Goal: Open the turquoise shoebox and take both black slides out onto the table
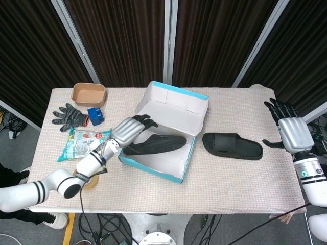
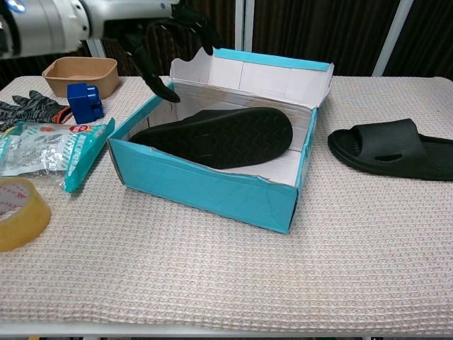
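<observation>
Lying in the open shoebox (image 1: 163,137): one slide (image 1: 155,144), left robot hand (image 1: 127,131) spread empty above it. Right of the shoebox, on the surface (image 1: 230,178): second slide (image 1: 232,146); beyond it, right robot hand (image 1: 292,131), fingers apart, empty.

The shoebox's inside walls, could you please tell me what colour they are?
White, unlike the turquoise outside of the shoebox; the chest view shows it best.

We see turquoise shoebox (image 2: 212,185) open, lid back | one black slide (image 2: 216,136) inside, sole up | second slide (image 2: 391,149) on table (image 2: 233,283), right of box, apart | left hand (image 2: 166,42) above box's left rim, fingers spread, holding nothing.
</observation>
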Motion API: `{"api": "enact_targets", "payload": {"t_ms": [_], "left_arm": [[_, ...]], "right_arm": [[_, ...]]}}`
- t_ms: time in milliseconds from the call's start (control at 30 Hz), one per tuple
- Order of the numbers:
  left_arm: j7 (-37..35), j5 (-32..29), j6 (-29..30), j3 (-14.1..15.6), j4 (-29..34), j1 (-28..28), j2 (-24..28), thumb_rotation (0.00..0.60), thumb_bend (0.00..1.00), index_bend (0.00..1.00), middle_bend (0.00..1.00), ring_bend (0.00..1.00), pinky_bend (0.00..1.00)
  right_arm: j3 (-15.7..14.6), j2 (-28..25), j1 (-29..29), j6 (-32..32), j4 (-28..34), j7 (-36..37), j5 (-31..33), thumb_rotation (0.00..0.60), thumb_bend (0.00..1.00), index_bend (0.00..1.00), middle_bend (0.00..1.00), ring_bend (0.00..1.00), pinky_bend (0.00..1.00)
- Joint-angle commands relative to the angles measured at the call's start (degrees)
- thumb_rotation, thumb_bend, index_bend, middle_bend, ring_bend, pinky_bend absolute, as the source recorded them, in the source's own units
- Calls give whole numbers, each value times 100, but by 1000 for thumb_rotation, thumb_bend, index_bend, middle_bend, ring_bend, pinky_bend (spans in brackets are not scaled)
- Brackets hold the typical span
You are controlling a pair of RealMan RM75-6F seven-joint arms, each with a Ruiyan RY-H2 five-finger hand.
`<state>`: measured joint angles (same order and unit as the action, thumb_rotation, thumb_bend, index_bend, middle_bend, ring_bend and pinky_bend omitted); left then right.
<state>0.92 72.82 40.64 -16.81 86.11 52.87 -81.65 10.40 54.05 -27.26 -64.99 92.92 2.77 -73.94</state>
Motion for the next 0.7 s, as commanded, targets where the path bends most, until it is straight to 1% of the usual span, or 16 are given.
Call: {"api": "enact_targets", "payload": {"t_ms": [33,267,367,467,633,700], "left_arm": [[357,-484,-40,42,-459,276,-575,600,0,220,209,110,235],[911,-1256,-151,117,-449,536,-809,600,0,214,207,111,248],[1138,-1605,-181,207,-597,630,-938,600,0,212,207,116,257],[1388,-1884,-98,353,-826,665,-1104,600,0,213,207,156,286],[1822,-2381,49,549,-1131,695,-1326,600,0,213,207,162,306],[1944,-2541,127,589,-1171,694,-1386,600,0,213,212,181,340]], "right_arm": [[20,2,5,20,-4,7,30,600,0,0,0,0,0],[32,32,43,36,-33,71,28,600,0,0,0,0,0],[27,41,76,26,-52,117,17,600,0,0,0,0,0],[23,61,122,-1,-102,169,20,600,0,0,0,0,0],[4,102,146,49,-185,221,13,600,0,0,0,0,0],[-7,111,154,62,-204,227,1,600,0,0,0,0,0]]}}
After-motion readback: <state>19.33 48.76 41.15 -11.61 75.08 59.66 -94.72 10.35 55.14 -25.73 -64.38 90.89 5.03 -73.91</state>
